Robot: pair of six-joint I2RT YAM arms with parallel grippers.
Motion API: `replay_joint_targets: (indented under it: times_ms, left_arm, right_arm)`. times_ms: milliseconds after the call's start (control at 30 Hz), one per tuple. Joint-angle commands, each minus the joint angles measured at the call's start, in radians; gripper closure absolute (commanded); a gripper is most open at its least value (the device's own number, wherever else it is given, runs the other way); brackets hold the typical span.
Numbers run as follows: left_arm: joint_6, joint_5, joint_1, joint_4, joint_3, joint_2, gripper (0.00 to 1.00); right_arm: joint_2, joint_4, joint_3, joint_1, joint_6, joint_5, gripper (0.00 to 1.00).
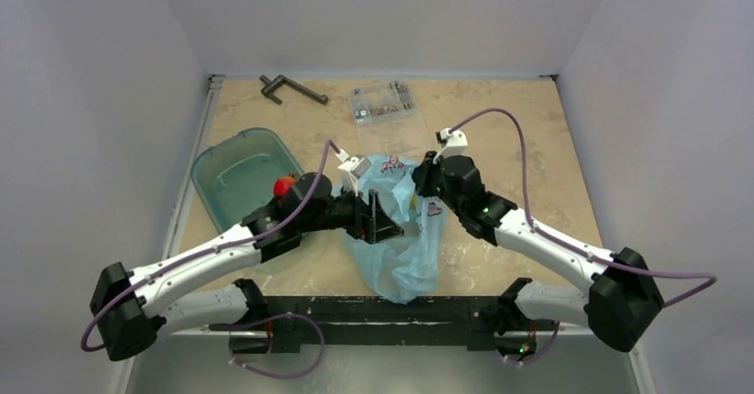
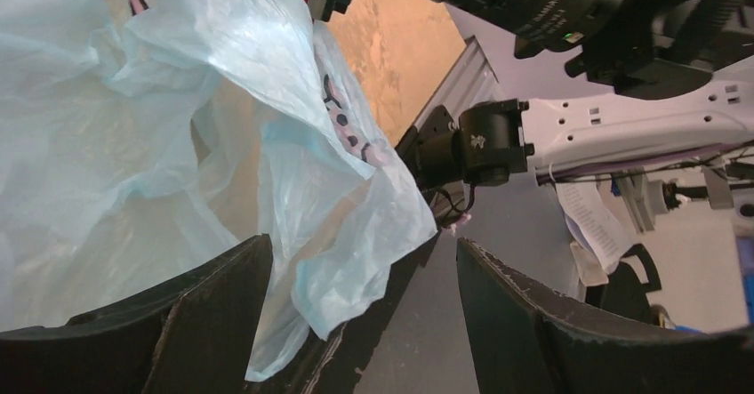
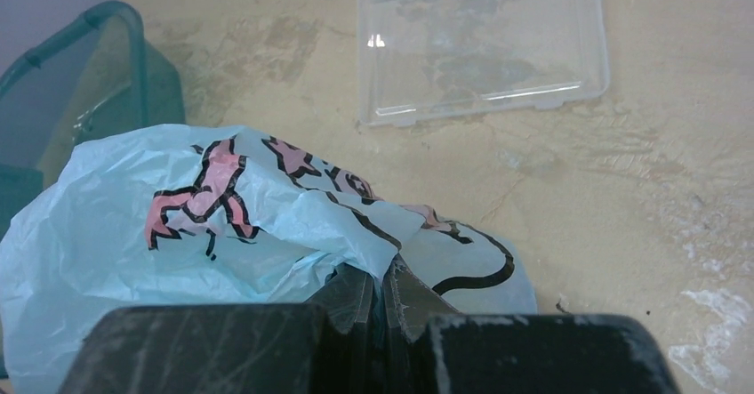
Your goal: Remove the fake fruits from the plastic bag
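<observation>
**Two arms meet at the plastic bag [image 1: 400, 265]**

Nearest us, the light-blue plastic bag lies crumpled at the near middle of the desk [image 1: 498, 127], with a pink-and-black print showing on its far side. The left gripper [image 1: 384, 219] stands at the bag's left with its jaws wide apart. A fold of film hangs beyond the fingers [image 2: 213, 305], but nothing is clamped. The right gripper [image 1: 425, 194], at the bag's far right, has its jaws closed tight on a pinch of the film. Farther left, a red apple [image 1: 284, 186] sits at the near right side of a teal tub [image 1: 236, 180], just beside the left arm; we cannot tell whether it lies inside. Farthest off lie a clear parts box [image 1: 382, 102] and a dark metal handle [image 1: 293, 89].
</observation>
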Motion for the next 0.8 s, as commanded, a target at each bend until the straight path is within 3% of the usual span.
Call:
replay_joint_targets:
  times_ms: [0,200,300,400,600,767]
  left_arm:
    - [0.072,-0.149,-0.004,-0.198,0.102,-0.104,0.24]
    - [0.013,-0.288,-0.004,-0.342,0.105,-0.192,0.21]
    - [0.006,-0.259,-0.004,-0.336,0.099,-0.197,0.17]
    - [0.01,-0.175,-0.004,-0.295,0.099,-0.148,0.2]
    - [-0.036,-0.069,-0.004,-0.18,0.108,0.02,0.44]
    - [-0.108,-0.06,-0.004,-0.111,0.13,0.169,0.63]
  right_arm:
    - [0.039,0.023,0.079,-0.043,-0.03,0.014,1.0]
    - [0.073,0.002,0.111,-0.081,-0.01,-0.004,1.0]
    - [0.086,-0.015,0.118,-0.096,0.005,-0.006,1.0]
    - [0.086,-0.007,0.114,-0.099,0.009,-0.038,1.0]
    - [0.061,0.004,0.087,-0.1,0.021,-0.066,1.0]
    - [0.032,0.031,0.051,-0.1,0.032,-0.092,1.0]
